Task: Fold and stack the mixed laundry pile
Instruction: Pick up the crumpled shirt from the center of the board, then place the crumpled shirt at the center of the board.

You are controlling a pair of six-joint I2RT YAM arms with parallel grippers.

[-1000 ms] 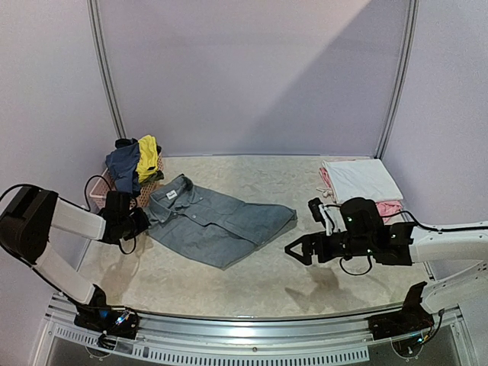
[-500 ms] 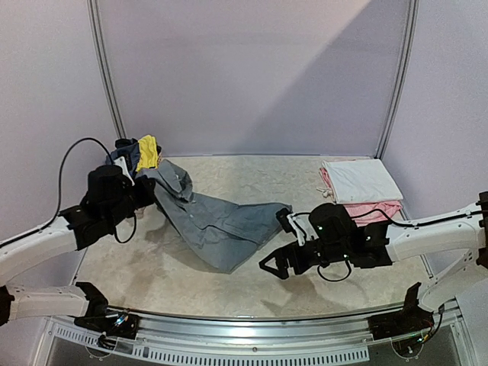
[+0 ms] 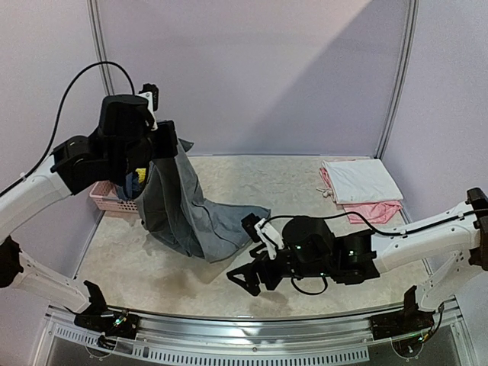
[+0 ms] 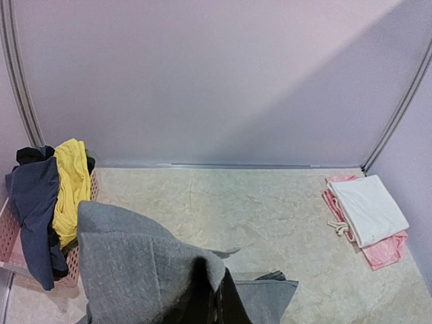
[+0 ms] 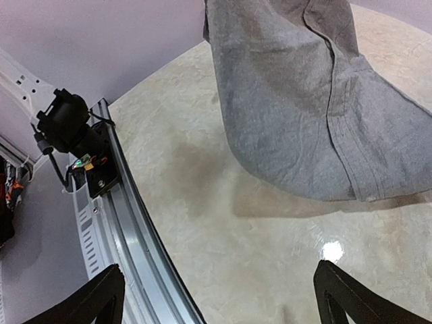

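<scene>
The left pincer is pinching the grey shirt by an upper edge and holding it high above the pink basket. The cloth is hanging in a long drape just beside the basket, and its lower hem is trailing on the counter on the side away from the basket. The right pincer is hovering low with its fingers spread wide, holding nothing. It is sitting further from the basket than the trailing hem and not quite touching it. The step in hand seems to be taking a second corner so the shirt can be spread flat. Doing it well probably means catching a single layer at the hem corner rather than a bunch of folds, and closing only when cloth is lying between both fingers, with the left arm pulling gently so its pinch is not slipping. A navy top and a yellow garment are lying in the basket. A folded white and pink stack is resting across the counter, well apart from the basket.
</scene>
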